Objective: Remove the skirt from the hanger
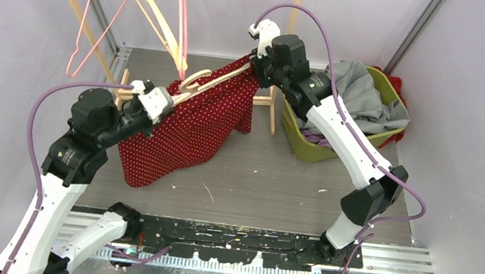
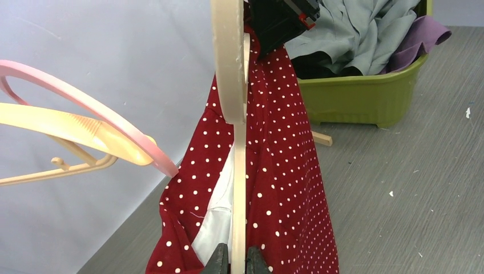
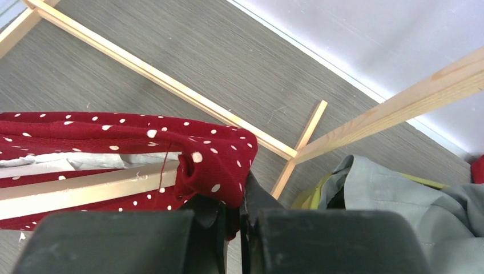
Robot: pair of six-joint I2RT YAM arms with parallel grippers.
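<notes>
The skirt (image 1: pixel 189 127) is red with white dots and hangs from a cream hanger (image 1: pixel 213 82) held up in the air. My left gripper (image 1: pixel 157 103) is shut on the hanger's bar (image 2: pixel 238 217) at the skirt's left end, with white lining (image 2: pixel 220 217) showing beside it. My right gripper (image 1: pixel 256 61) is shut on the skirt's far right corner (image 3: pixel 220 165), where the fabric bunches over the hanger's bar (image 3: pixel 85 191). The skirt (image 2: pixel 285 171) drapes down toward the floor.
A green bin (image 1: pixel 325 143) full of grey and purple clothes (image 1: pixel 364 102) stands at the right. A wooden rack (image 1: pixel 75 4) with pink and cream hangers (image 1: pixel 98 20) stands at the back left. Its floor bars (image 3: pixel 171 85) lie under the right gripper.
</notes>
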